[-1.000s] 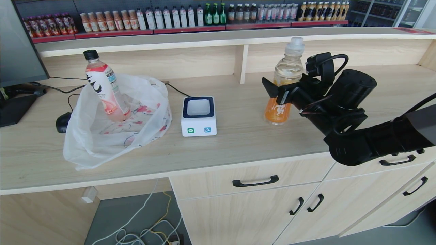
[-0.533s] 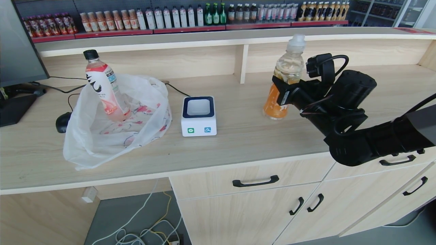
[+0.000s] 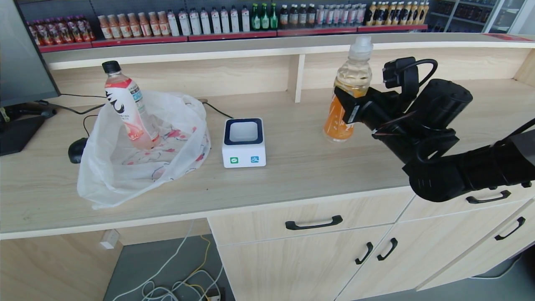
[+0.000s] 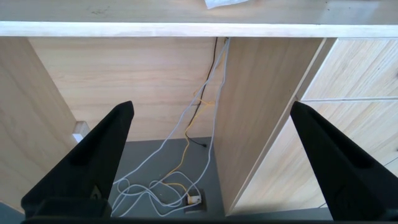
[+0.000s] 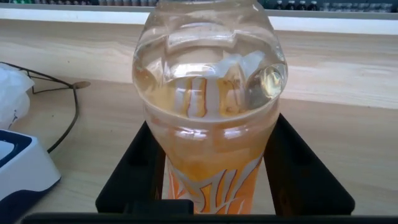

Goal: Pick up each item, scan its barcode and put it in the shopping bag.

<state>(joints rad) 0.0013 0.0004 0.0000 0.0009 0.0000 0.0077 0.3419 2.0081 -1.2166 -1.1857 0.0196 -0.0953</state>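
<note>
Gripping orange bottle (image 3: 337, 122) near-upright, cap up | right jaws clamped | left jaws apart

Head high, right wrist near bottle (image 5: 208, 106)

We see a pale wood counter (image 3: 292, 167). Behind the counter rises a ledge (image 3: 250, 46), and beyond that stand red shelves (image 3: 230, 35) of drinks. Under the counter are drawers (image 3: 309, 246) with black handles and a grey floor (image 3: 133, 259) strewn with cables (image 4: 186, 124).
</note>
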